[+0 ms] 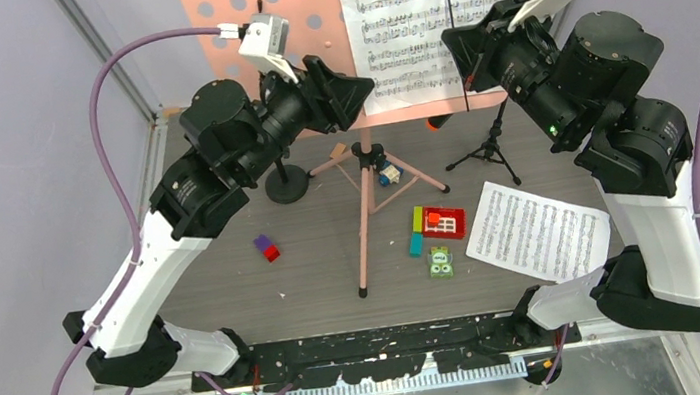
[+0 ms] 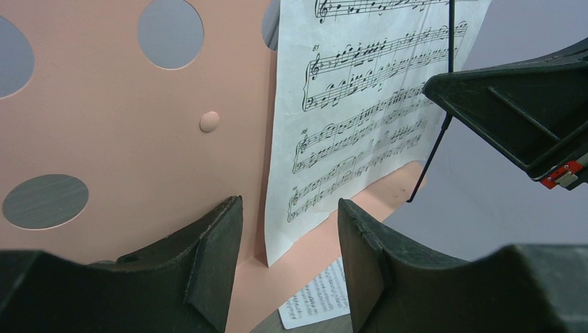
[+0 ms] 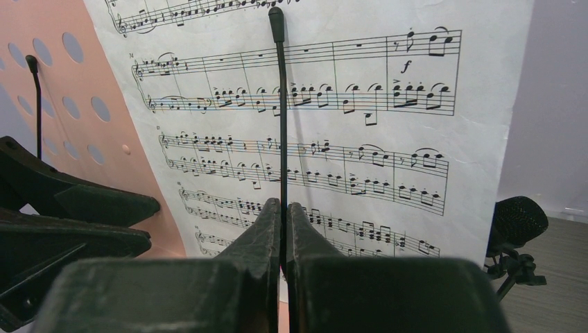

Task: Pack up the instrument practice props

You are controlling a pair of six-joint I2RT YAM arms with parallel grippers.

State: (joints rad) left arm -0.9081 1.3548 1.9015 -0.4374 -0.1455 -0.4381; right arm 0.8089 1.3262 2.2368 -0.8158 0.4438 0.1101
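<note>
Vertically, black rod (image 3: 280, 104) (tip up)

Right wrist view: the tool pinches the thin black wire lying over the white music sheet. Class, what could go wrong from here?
1. Pulling the thin black wire with the right tool may tip the pink perforated stand, which stands on slim tripod legs.
2. Once the wire lifts, the white music sheet could slide off; the open left tool flanks its edge but grips nothing.

Light: bright, even, from above. I note soft shadows on the tabletop (image 1: 324, 261). The near foreground of both wrist views is soft-focused.
</note>
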